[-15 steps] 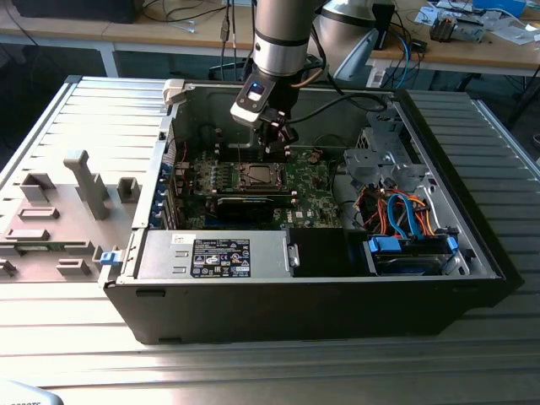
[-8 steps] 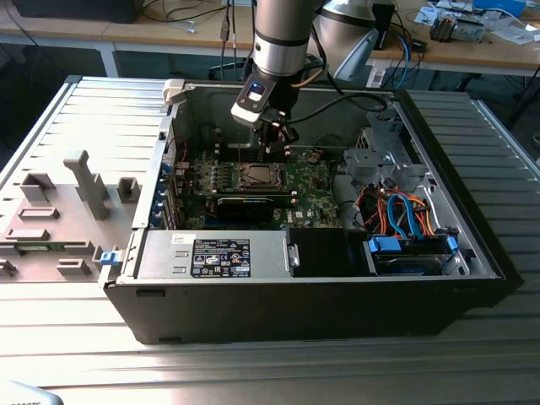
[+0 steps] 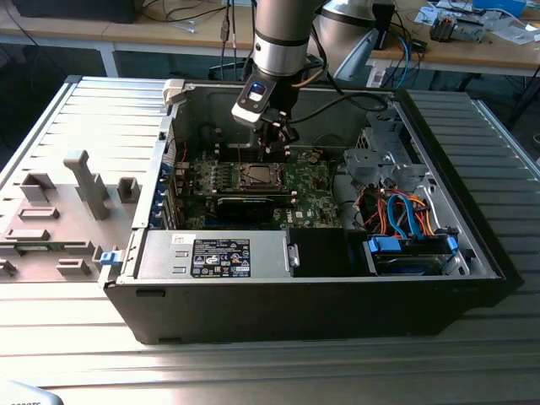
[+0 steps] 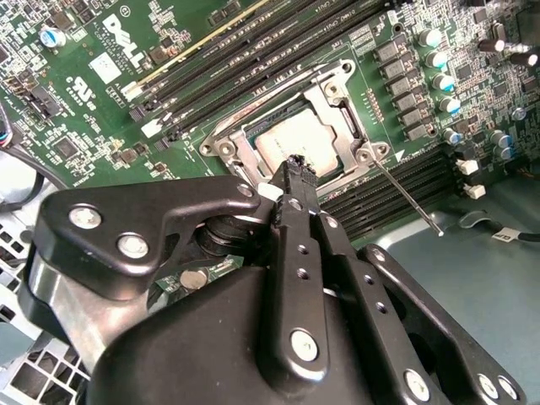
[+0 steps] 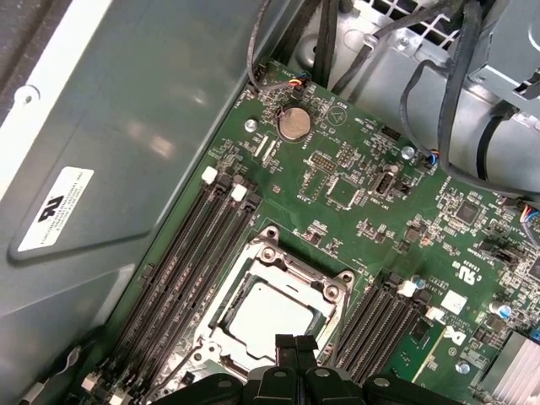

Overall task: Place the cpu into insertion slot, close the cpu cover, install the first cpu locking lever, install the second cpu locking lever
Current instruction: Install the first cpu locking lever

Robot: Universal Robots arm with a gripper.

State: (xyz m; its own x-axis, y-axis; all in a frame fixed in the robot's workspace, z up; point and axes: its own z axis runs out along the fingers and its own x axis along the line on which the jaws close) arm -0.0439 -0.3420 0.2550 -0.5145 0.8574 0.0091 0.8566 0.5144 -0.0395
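Hovering above seated cpu (image 5: 272, 314), fingers (image 4: 300, 173) clenched empty, memory slots (image 5: 190, 270) both sides

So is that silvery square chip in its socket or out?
In: the silvery-grey square chip lies flat inside the metal-framed square socket, seen in the first wrist view.

A ribbed metal table (image 3: 506, 126) carries an open computer case (image 3: 253, 314) and grey fixture (image 3: 51, 226).

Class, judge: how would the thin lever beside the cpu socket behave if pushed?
The lever is a thin bare metal rod, so probably springy, not floppy. One end meets the cover at its corner, so it likely swings rather than slides.
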